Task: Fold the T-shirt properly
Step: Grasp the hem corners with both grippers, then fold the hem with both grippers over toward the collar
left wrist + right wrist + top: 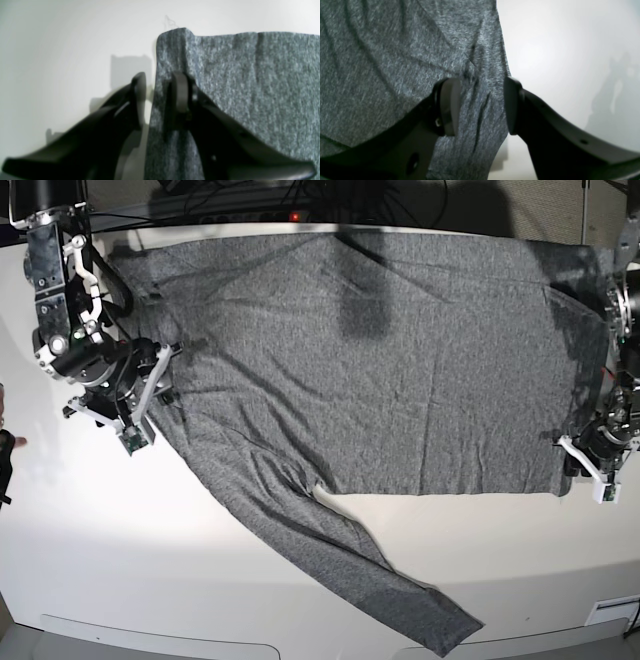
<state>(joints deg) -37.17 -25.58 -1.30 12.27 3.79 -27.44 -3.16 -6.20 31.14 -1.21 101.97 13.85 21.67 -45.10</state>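
Note:
The grey T-shirt point(380, 350) lies spread flat across the white table point(150, 570), with one sleeve point(370, 570) running toward the front edge. My right gripper point(481, 107) is open and straddles the cloth's side edge: one finger point(447, 107) hovers well above the fabric, the other above the edge. In the base view the right gripper point(163, 378) is at the shirt's left side. My left gripper point(160, 97) is open near a corner of the hem point(175, 35), one finger point(181, 92) on the cloth, the other on bare table. In the base view the left gripper point(572, 452) is at the shirt's right edge.
Dark cables point(250, 200) run along the back of the table. A dark object point(5, 450) pokes in at the left border. The table's front rim point(150, 635) curves across the bottom of the base view.

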